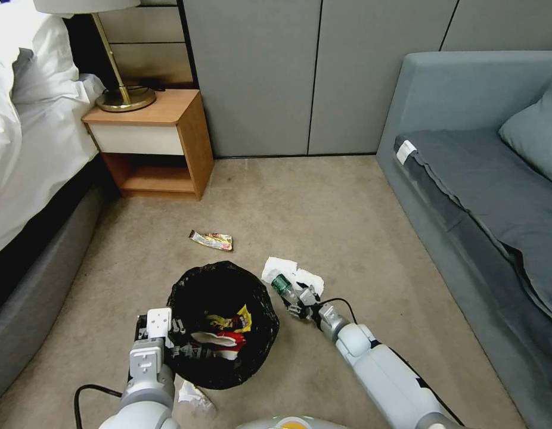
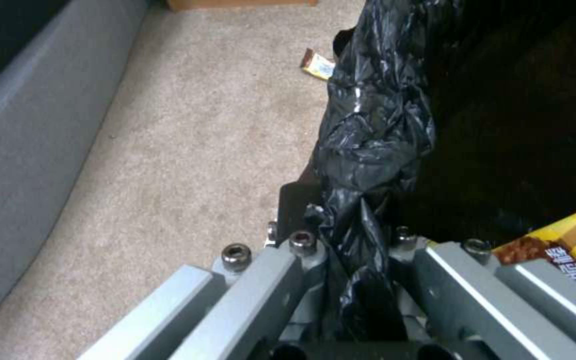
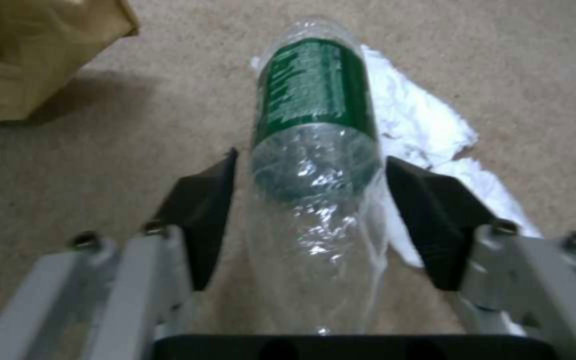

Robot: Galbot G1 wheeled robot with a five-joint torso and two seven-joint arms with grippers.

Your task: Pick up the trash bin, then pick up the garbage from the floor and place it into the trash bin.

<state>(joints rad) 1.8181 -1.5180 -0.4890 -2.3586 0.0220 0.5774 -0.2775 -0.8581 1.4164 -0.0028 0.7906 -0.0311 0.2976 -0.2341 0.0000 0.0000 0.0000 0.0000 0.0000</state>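
The green label on the bottle (image 3: 315,90) carries fine white print too blurred to read, and the yellow wrapper (image 2: 568,250) in the bin shows white characters that cannot be made out either.

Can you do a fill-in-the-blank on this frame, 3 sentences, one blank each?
1. The left gripper is shut on the ____ rim of the trash bin.
2. The right gripper's open pads flank a clear bottle with a ____ label.
3. White ____ lies on the carpet beside that bottle.

Missing: bag-lined; green; tissue
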